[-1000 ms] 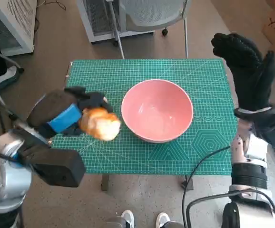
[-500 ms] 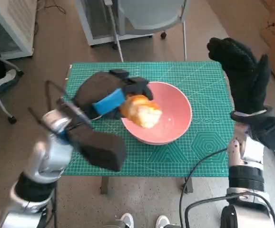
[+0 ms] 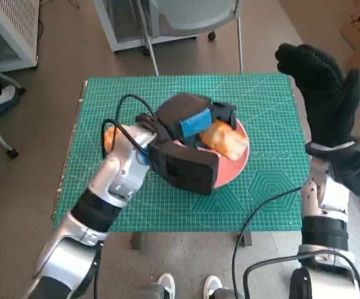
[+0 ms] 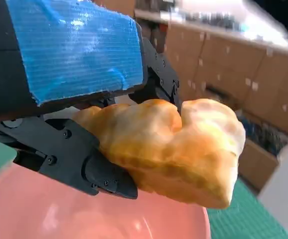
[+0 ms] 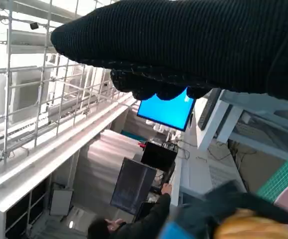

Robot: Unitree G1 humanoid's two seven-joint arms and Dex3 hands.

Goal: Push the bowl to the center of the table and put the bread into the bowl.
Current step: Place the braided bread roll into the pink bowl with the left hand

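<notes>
The black left hand with blue tape (image 3: pixel 189 121) grips the golden-brown bread roll (image 3: pixel 224 140) above the pink round bowl (image 3: pixel 237 163), which sits near the middle of the green cutting mat (image 3: pixel 273 106). The roll's long axis seems to run left-right. The gloved right hand (image 3: pixel 322 93) is raised at the right, fingers apart, holding nothing. A grey chair (image 3: pixel 192 14) stands beyond the far edge.

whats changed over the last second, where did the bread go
The left hand, holding the bread throughout, has carried it from the table's left side across the left rim to above the pink bowl; the bread is not released. The bowl stayed at the centre of the green mat, and the right hand stayed raised and open at the table's right edge. The camera shifted slightly.
</notes>
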